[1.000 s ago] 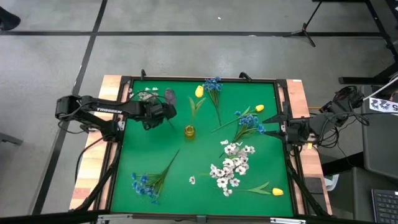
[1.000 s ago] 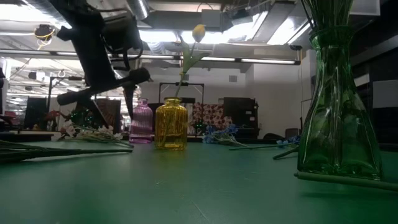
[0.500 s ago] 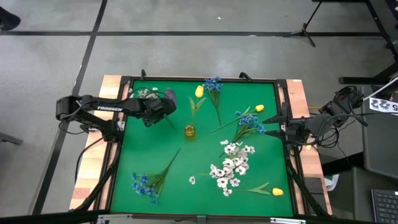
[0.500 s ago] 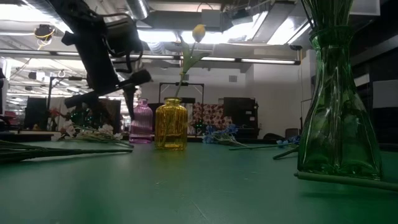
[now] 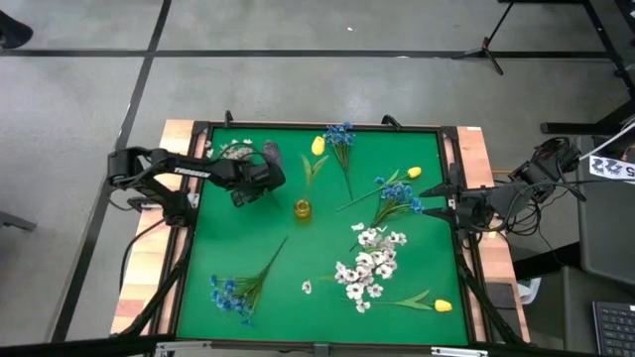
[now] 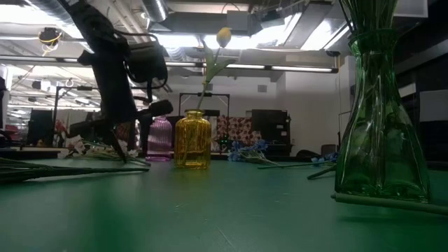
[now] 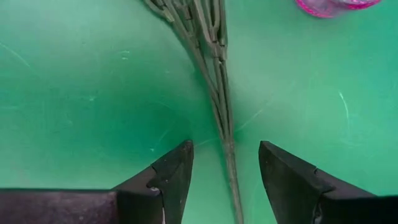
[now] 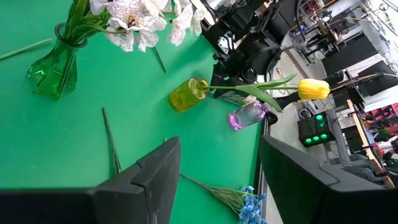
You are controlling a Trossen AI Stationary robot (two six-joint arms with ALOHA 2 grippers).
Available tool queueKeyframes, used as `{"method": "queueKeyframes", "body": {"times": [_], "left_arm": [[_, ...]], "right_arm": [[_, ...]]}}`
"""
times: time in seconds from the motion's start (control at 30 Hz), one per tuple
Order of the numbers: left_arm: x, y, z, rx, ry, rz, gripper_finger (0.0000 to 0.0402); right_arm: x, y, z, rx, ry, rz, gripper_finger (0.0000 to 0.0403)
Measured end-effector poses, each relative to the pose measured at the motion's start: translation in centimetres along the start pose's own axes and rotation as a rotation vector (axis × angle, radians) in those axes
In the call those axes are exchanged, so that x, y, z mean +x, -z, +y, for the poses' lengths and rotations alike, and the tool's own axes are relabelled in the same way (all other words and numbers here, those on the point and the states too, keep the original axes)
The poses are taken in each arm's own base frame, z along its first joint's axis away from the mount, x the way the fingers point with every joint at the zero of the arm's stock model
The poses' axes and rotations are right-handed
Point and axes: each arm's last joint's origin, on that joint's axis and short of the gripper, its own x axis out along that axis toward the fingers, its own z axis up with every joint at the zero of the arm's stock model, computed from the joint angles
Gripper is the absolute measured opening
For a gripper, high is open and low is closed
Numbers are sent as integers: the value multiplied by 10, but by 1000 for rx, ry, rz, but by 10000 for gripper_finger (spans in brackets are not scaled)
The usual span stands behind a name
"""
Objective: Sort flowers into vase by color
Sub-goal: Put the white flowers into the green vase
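Observation:
My left gripper (image 5: pixel 245 194) is low over the far left of the green mat, open. In the left wrist view its fingers (image 7: pixel 169 169) stand on either side of a thin green stem bundle (image 7: pixel 219 99) lying flat on the mat; I see no touch. The stem runs toward a white sprig (image 5: pixel 235 151). A purple vase (image 5: pixel 271 154) stands beside it. A yellow vase (image 5: pixel 303 209) holds a yellow tulip (image 5: pixel 317 146). White blossoms (image 5: pixel 367 263) stand in a green vase (image 8: pixel 53 65). My right gripper (image 5: pixel 449 208) waits open at the right edge.
Blue sprigs lie at the far middle (image 5: pixel 340 134), at the right (image 5: pixel 397 193) and at the near left (image 5: pixel 230 295). Loose yellow tulips lie at the right (image 5: pixel 414 172) and near right (image 5: pixel 443 305). A raised black frame (image 5: pixel 189 238) borders the mat.
My left gripper has gone down toward the mat beside the purple vase, first a little toward the far edge and then back, and now stands low over the stem of the white sprig. The flowers and vases have kept still.

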Motion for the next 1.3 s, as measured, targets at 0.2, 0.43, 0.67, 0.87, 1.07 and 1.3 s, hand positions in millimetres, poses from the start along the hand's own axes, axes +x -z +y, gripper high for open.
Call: {"method": "queueKeyframes", "body": {"times": [0.2,0.43,0.67,0.87,1.07,1.3], "left_arm": [[4,-5,-4,-37,10,11,167],[6,-12,-4,-53,0,50,118],[7,-15,-5,-37,4,45,58],[7,-16,-6,9,17,35,19],[7,-13,-8,20,43,37,6],[1,-8,-7,13,56,27,7]], "right_arm": [[0,0,0,-4,-3,5,218],[0,1,1,-8,-7,14,218],[0,1,1,-6,-8,14,218],[0,1,1,-4,-8,14,218],[0,1,1,11,-8,13,218],[0,1,1,19,-6,10,218]]}}
